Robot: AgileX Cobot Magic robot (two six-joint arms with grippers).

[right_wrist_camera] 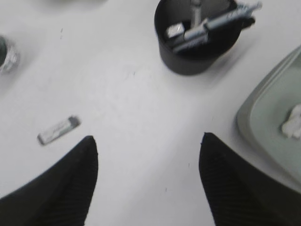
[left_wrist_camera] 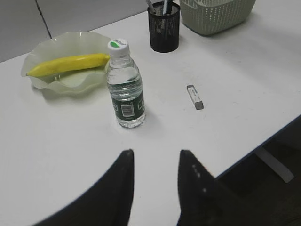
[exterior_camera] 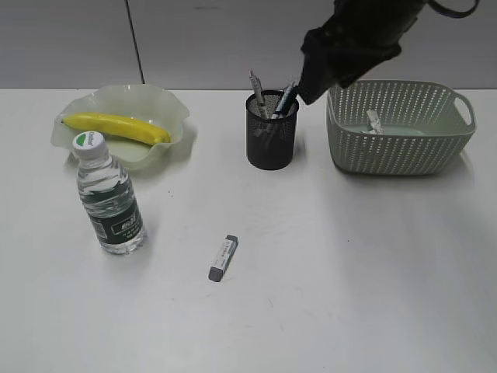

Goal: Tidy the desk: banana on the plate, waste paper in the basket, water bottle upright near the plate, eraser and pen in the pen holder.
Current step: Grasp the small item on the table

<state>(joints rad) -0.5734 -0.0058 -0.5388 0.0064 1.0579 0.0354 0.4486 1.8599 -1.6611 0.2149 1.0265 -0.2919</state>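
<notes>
The right gripper [right_wrist_camera: 148, 183] is hanging above the pen holder [exterior_camera: 272, 130] with its fingers spread wide and nothing between them; pens are sticking out of the holder. The eraser [exterior_camera: 223, 257] is lying alone on the bench [exterior_camera: 349, 272], well in front of the pen holder. I'd judge it the one piece left. The gripper should be dropping straight over it, fingers across its narrow sides, pinching low. The left gripper [left_wrist_camera: 155, 188] is idling part open, empty, on the near side of the water bottle [left_wrist_camera: 124, 84], itself in front of the pen holder.
</notes>
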